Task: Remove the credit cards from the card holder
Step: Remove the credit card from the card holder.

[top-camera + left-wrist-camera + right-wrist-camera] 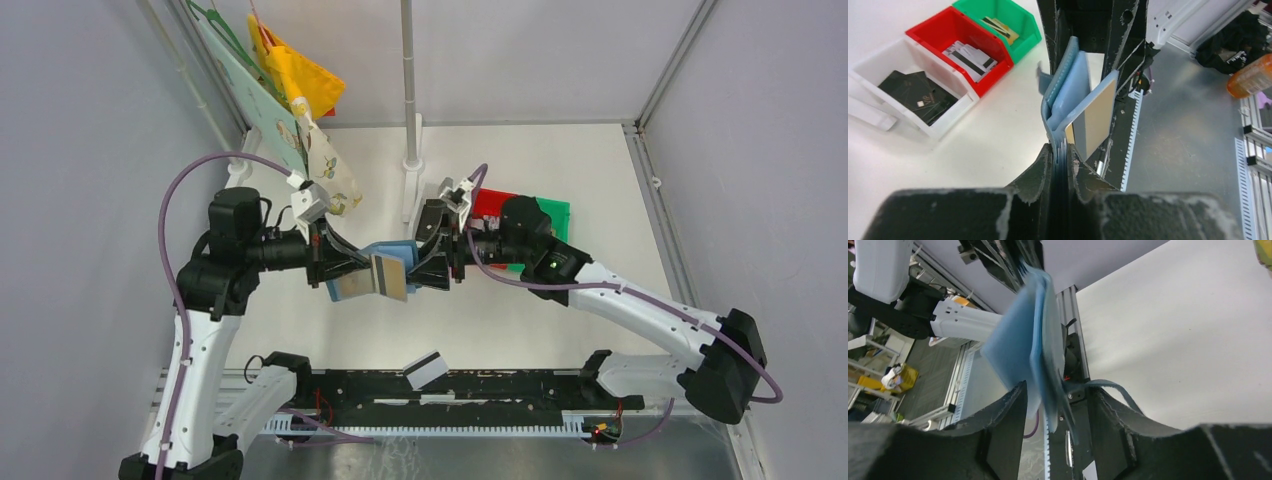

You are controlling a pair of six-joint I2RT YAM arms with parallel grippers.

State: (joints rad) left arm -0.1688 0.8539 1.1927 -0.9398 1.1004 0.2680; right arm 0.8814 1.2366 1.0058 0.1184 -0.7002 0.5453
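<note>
Above the middle of the table (520, 320), the card holder (1064, 92) is pinched at its edge by the left tool (1060, 157). The right tool (1055, 402) is spread, with the holder's other end between its fingers. A gold-toned card (1096, 112) is seen protruding from the holder. A grey striped card (426, 370) is seen by the black rail (520, 385) at the near edge.

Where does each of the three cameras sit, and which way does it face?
Top external: above and behind the arms, looking down on the table; both arms show.
Left wrist: on that wrist, looking along the left gripper, shut on the card holder.
Right wrist: looking along the open right gripper.
Both wrist views share the card holder.
</note>
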